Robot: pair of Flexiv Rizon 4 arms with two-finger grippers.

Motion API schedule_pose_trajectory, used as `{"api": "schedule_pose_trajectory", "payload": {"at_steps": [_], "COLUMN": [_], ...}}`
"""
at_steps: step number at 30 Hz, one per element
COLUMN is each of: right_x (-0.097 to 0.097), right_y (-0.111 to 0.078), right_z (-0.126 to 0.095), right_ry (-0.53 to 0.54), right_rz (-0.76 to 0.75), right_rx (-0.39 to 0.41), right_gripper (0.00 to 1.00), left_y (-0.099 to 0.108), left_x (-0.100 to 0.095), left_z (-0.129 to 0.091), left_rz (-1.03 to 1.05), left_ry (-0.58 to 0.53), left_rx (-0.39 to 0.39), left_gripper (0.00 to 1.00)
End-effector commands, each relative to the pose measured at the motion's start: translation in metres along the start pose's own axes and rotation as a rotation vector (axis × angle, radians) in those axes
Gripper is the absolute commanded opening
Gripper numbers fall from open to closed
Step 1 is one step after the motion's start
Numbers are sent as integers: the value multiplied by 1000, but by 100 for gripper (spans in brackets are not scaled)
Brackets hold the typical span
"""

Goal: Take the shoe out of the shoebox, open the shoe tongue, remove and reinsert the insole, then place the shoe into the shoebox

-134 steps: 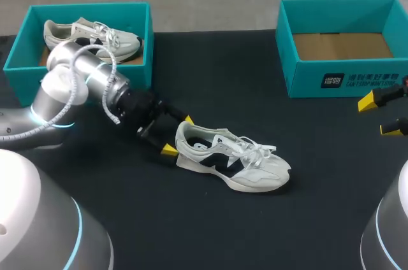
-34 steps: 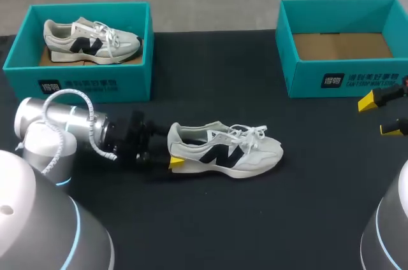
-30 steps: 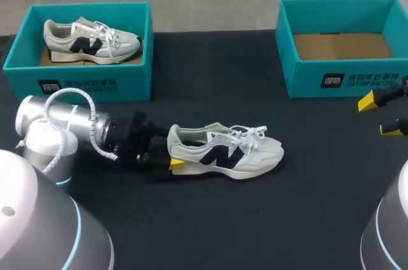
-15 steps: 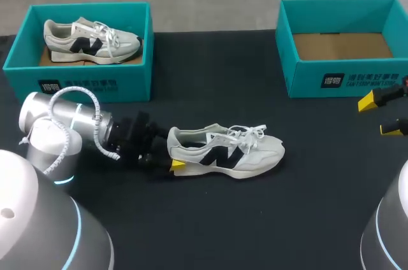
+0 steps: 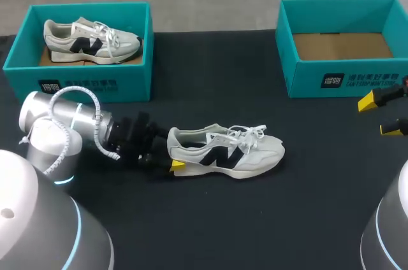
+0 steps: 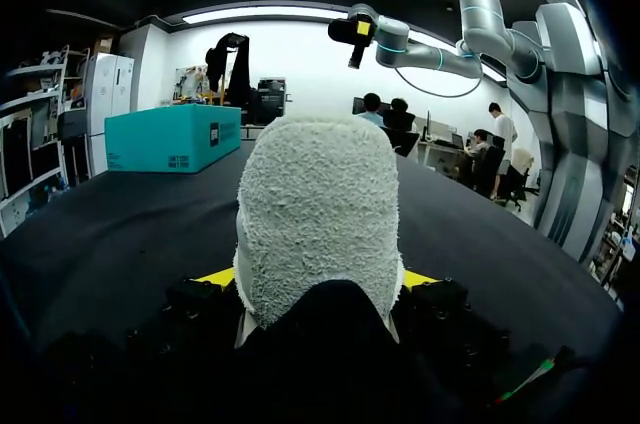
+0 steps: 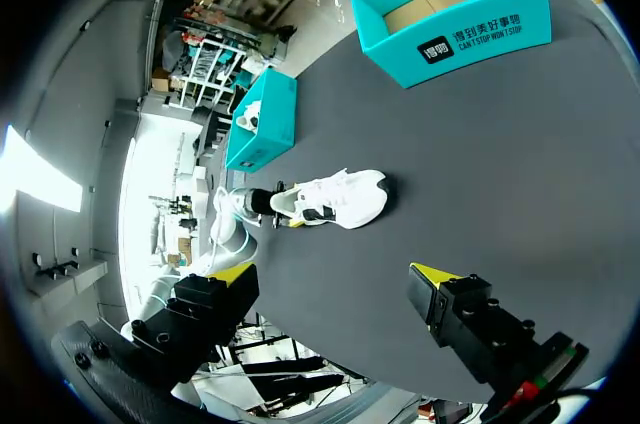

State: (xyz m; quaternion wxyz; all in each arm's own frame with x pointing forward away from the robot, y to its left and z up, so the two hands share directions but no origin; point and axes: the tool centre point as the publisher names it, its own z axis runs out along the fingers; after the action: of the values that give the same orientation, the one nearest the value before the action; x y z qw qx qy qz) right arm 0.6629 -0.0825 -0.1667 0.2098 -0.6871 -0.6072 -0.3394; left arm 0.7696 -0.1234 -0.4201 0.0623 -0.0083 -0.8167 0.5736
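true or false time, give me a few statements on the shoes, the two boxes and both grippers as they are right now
1. The shoe on the table stands upright on its sole. True.
2. The right shoebox holds a shoe. False: it is empty, with only its cardboard floor showing.
3. The left gripper is at that shoe's heel, a finger on each side. True.
4. The right gripper touches the shoe. False: it hangs open far off to the right, well apart from it.
5. The left shoebox is empty. False: a second shoe lies in it.
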Motion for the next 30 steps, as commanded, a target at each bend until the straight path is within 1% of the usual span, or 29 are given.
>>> {"api": "schedule_pose_trajectory", "payload": {"at_steps": [1, 17, 22, 30], "right_x": [0, 0, 0, 0], "right_y": [-10, -10, -10, -10], "right_z": [-3, -3, -3, -3], "right_ry": [-2, -2, -2, -2], "right_rz": [2, 2, 2, 2], "right_rx": [-46, -46, -46, -46], "right_gripper": [100, 100, 100, 100], "left_y": [7, 7, -1, -6], "left_x": [-2, -2, 0, -3], "left_z": [6, 6, -1, -3], "left_rz": [-2, -2, 37, 50], "left_ry": [0, 0, -19, -26], "left_rx": [-3, -3, -83, -120], "left_gripper": [0, 0, 0, 0]}}
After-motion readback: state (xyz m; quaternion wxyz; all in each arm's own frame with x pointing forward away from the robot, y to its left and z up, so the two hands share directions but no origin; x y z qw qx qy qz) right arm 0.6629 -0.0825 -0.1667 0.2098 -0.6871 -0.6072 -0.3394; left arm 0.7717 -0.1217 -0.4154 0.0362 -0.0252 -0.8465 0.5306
